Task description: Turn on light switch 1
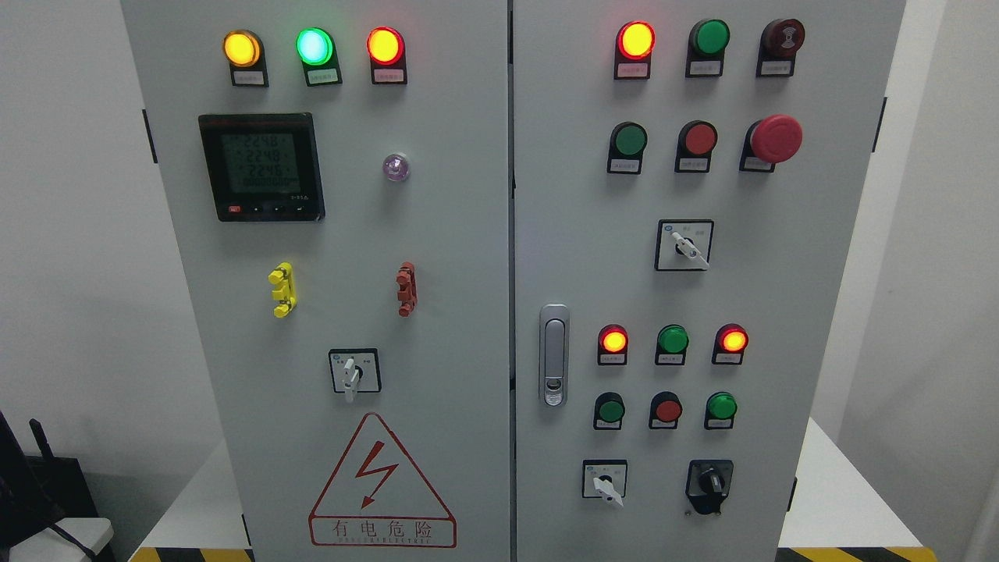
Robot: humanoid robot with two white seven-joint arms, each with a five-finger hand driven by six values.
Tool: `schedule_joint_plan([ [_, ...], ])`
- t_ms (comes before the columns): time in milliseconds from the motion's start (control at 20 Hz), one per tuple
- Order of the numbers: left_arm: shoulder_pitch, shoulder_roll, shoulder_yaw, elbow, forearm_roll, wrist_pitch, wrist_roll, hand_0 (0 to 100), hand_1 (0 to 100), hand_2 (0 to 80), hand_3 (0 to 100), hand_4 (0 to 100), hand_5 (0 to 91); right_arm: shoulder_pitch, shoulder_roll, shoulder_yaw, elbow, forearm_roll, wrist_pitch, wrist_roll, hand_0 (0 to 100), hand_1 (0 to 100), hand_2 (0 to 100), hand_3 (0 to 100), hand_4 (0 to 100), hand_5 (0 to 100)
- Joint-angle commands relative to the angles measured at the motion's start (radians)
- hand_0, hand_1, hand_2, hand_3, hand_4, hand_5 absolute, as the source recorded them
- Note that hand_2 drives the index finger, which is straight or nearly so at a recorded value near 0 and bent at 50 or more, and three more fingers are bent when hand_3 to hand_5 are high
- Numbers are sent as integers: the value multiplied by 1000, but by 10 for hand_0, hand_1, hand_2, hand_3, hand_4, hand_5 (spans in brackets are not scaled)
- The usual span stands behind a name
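Neither hand in view, state cannot be told. Electrical cabinet (437, 234) fills frame; switch 1 unidentifiable, labels too small. Risk: wrong selector (355, 371) turned, or red emergency button (775, 139) bumped.

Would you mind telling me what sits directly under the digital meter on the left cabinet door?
Below the digital meter sit a yellow clip, then lower right a white-handled rotary switch and the red warning triangle. Whatever lies behind the closed door is hidden.
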Motion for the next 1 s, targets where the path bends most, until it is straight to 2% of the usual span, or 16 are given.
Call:
schedule_joint_plan([
  [0,0,-1,-24,0,9,0,-1,264,0,0,0,0,0,0,0,0,0,-17,0,0,120,389,0,0,0,0],
  [451,23,0,-19,-44,10,-2,-1,263,0,0,0,0,0,0,0,0,0,-18,0,0,120,389,0,0,0,0],
  [802,149,14,74,-277,3,10,3,259,0,0,0,0,0,0,0,0,0,-18,0,0,120,389,0,0,0,0],
  [952,169,26,192,-339,-2,1,1,256,0,0,0,0,0,0,0,0,0,-18,0,0,120,389,0,0,0,0],
])
